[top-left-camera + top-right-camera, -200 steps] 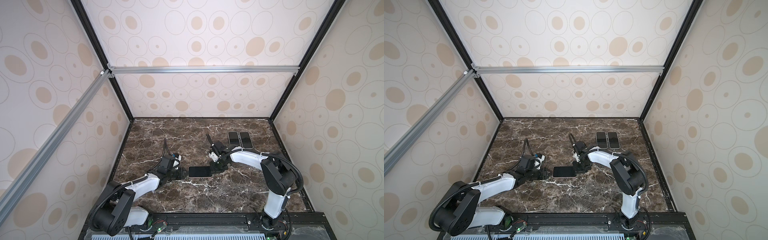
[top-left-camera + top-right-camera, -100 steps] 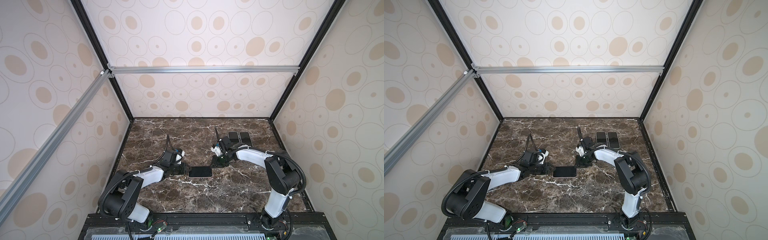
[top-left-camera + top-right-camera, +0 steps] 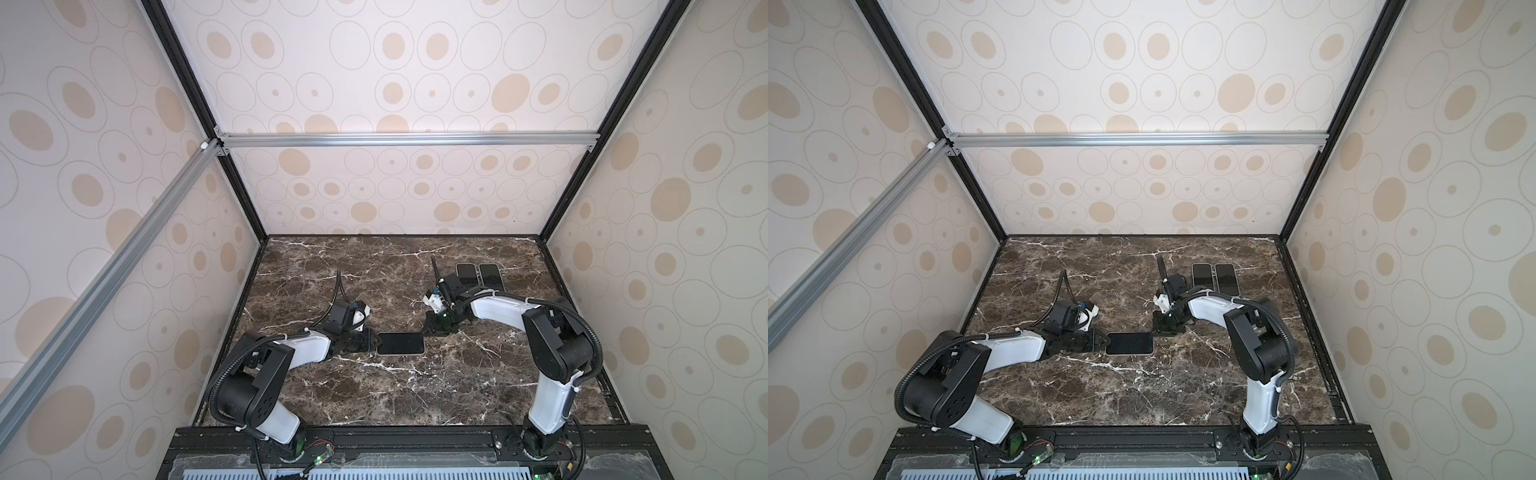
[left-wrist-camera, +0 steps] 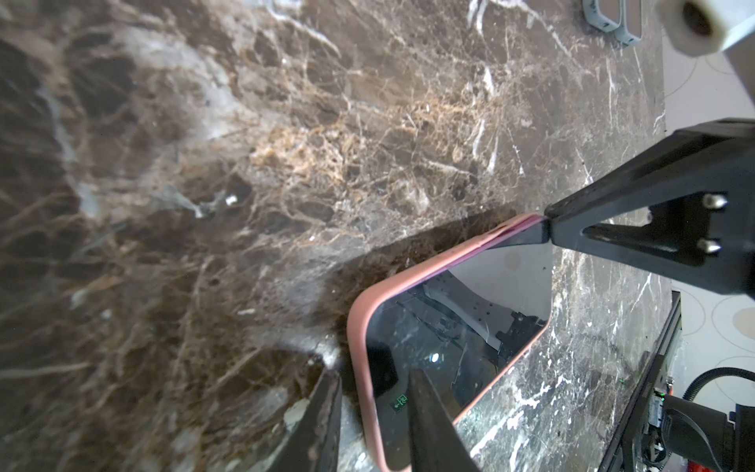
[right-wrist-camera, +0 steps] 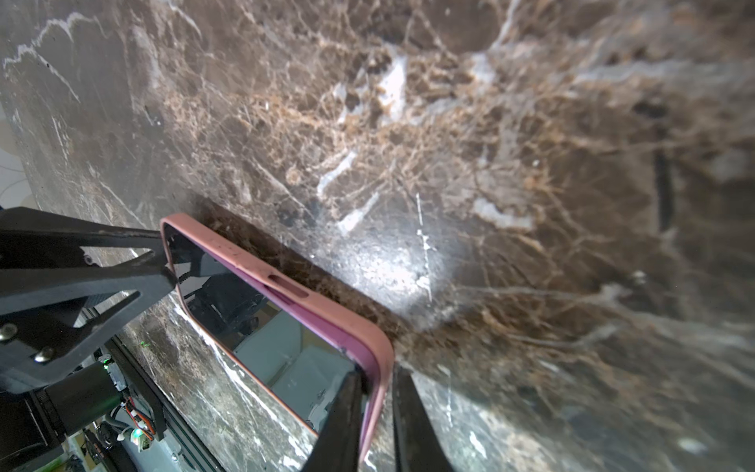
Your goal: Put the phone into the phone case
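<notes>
Phone (image 3: 401, 343) is lying flat and screen up near the middle of the desk (image 3: 374, 411). It is sitting inside the pink phone case (image 4: 358, 327), whose rim is framing the dark glass (the glass is mirroring the arms above it). Left fingers (image 4: 322, 425) are reaching in at the short end nearer the left arm and straddling the case's rim there, one finger outside it and one over the screen. They are standing apart, with a dark gap showing between the outer finger and the rim, so they are not clamping anything. Right fingers (image 5: 343, 425) are working at the far corner of the opposite end, pinching the rim from both sides, one over the glass and one outside. Two dark rectangles (image 3: 1202, 275) are lying side by side near the far right of the desk, well apart from the phone.
</notes>
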Controlling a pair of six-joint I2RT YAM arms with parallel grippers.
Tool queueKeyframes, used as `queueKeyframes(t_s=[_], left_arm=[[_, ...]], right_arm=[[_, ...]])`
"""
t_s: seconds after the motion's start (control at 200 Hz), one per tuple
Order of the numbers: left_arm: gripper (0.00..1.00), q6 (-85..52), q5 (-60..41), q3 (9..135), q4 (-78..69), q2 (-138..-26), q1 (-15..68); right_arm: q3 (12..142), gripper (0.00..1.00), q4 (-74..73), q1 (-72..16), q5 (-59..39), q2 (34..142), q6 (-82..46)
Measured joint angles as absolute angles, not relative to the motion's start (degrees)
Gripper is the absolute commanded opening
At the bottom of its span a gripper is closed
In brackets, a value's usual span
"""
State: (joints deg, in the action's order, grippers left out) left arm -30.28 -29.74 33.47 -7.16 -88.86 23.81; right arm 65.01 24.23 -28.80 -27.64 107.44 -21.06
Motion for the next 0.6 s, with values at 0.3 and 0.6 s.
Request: queueKeyframes(t_s=[0.3, 0.6], left_arm=[[0.2, -30.1, -30.7, 33.6, -8.6, -90.3, 23.7], [0.19, -30.1, -31.4, 33.6, -8.9, -90.6, 23.5]], right_arm=[[65.0, 0.12, 23.9, -28.5, -29.2, 107.7, -20.9], [65.0, 0.09, 23.5, -27.9, -31.0, 108.3, -20.9]])
